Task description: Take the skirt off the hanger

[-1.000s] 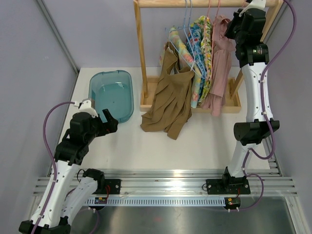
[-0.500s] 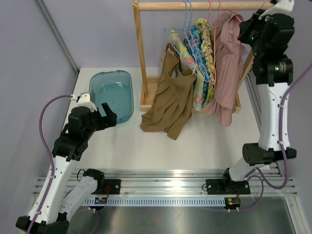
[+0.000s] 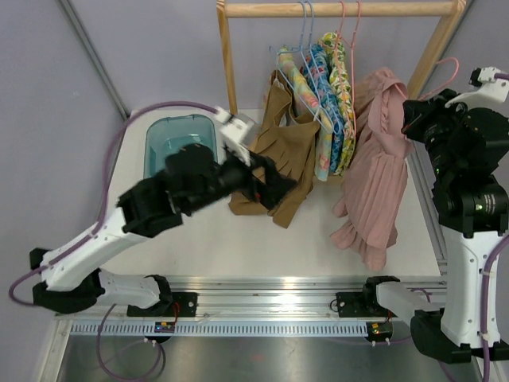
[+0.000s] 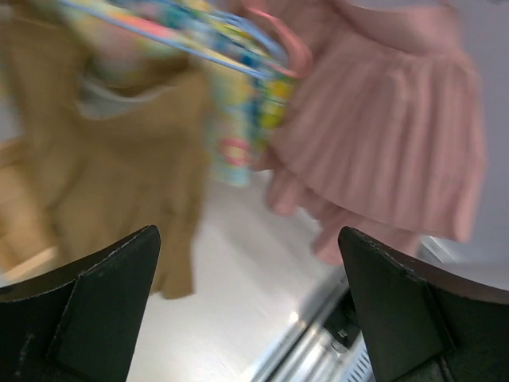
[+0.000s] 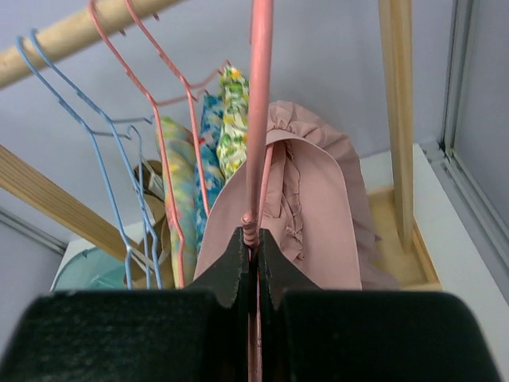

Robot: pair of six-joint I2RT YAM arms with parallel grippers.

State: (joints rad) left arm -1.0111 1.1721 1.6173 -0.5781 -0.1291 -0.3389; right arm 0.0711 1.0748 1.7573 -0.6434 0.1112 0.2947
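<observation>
Hanger off rail, at 3 o'clock; right hand clamped on it. Skirt not yet off. Left hand apart, empty.

Lavender walls, white table, wooden clothes rack.

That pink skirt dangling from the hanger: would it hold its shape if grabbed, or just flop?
Probably flop: the pink skirt hangs in soft pleated folds, so it looks limp. It seems light, since the thin pink hanger carries it without visibly bending. Its gathered waistband may cling rather than slide off freely.
</observation>
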